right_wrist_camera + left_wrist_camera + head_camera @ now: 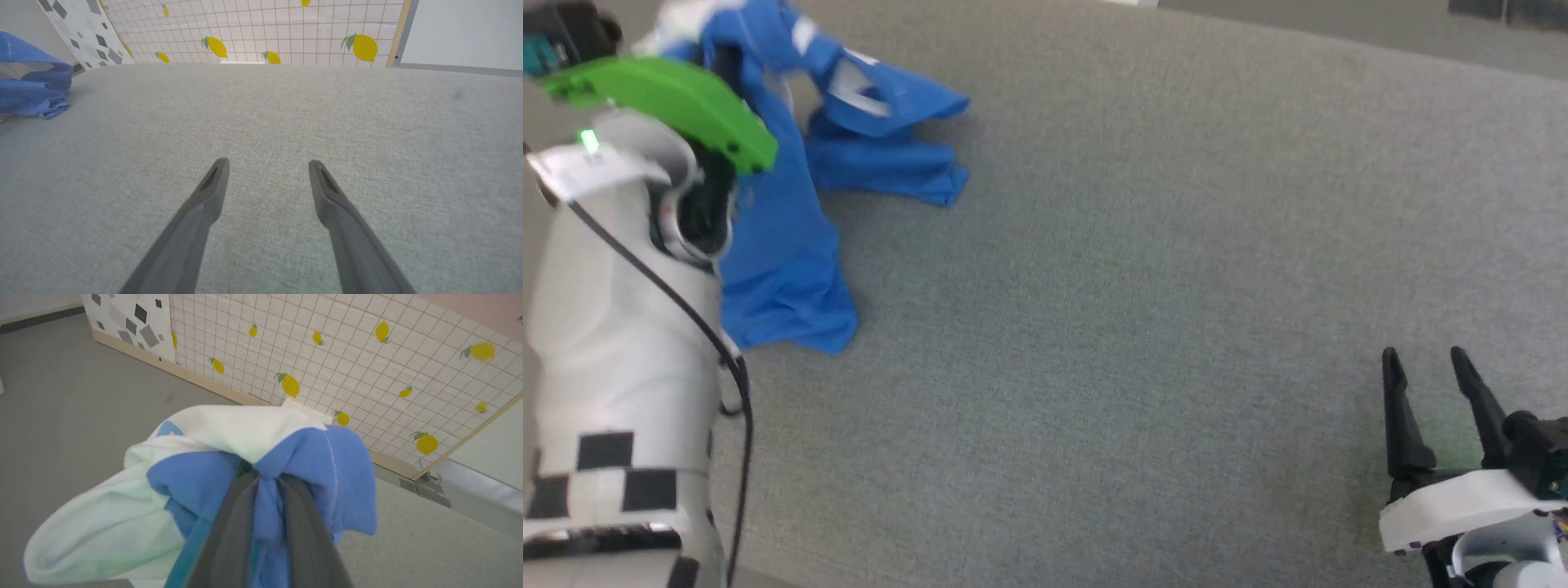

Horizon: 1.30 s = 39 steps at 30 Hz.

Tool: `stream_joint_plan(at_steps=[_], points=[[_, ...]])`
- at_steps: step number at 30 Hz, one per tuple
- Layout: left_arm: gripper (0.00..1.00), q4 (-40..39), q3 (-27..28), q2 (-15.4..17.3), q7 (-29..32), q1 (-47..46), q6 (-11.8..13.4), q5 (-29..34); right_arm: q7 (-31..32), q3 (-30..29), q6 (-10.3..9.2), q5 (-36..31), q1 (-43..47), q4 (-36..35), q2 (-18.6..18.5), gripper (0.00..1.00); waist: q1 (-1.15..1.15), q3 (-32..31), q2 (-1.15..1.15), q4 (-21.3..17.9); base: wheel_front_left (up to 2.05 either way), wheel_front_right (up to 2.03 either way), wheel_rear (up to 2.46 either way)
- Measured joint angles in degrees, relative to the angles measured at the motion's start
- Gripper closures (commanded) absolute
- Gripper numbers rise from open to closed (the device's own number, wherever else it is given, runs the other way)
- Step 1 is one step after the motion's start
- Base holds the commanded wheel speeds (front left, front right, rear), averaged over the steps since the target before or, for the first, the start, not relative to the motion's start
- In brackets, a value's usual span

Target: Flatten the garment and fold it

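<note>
Left gripper (263, 479) pinches bunched garment (229, 433), seemingly raised partly off grey surface (1135, 327); right gripper (1423, 363) spread wide, empty, well apart.

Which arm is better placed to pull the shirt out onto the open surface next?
Left, probably. The left gripper is shut on the garment, on a blue-and-white bunch; the right gripper hangs open over the grey surface, well apart from it.

Garment (245, 433) pinched in left gripper (263, 473): soft matt knit cloth, stitched hem. Under right gripper (267, 163): work surface (261, 102), grey woven fabric, matt, fine grain. Fingers (212, 183) matt dark plastic. Beyond them, lemon-print panel (286, 24), smooth.
</note>
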Motion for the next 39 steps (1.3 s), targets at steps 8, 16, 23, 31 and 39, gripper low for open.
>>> stream_joint_plan(at_steps=[8, 16, 23, 31, 39], points=[[1.0, -7.2, -6.4, 2.4, 0.6, -11.2, -2.5, 2.3, -4.1, 2.7, 0.0, 3.7, 0.0, 7.2, 0.0, 0.0, -0.01, -6.2, 0.0, -1.6, 0.0, 0.0, 0.0], [1.0, -8.8, -11.4, 0.9, 2.7, -24.0, -3.0, 1.2, -7.3, 4.8, 0.0, 5.8, -0.4, 13.4, 0.0, 0.0, -0.01, -10.8, 0.0, -7.2, 0.0, 0.0, 0.0], [1.0, -4.8, -14.2, -4.3, 1.9, -29.2, -3.1, -1.8, -8.5, 5.5, 0.0, 6.2, -0.3, 16.5, 0.0, 0.0, -0.01, -14.1, 0.0, -13.4, 0.0, 0.0, 0.0], [1.0, -3.3, -17.3, -9.3, 1.6, -28.0, -3.1, -9.7, -9.0, 4.1, 0.0, 5.9, -0.3, 17.0, 0.0, 0.0, -0.01, -16.1, 0.01, -20.0, 0.0, 0.0, 0.0], [1.0, -5.7, -30.6, -10.3, 2.8, -11.9, -3.1, -18.9, -8.9, 3.2, 0.0, 4.9, -0.4, 16.7, -0.1, 0.0, -0.01, -15.0, 0.0, -21.8, 0.0, 0.0, 0.0]])
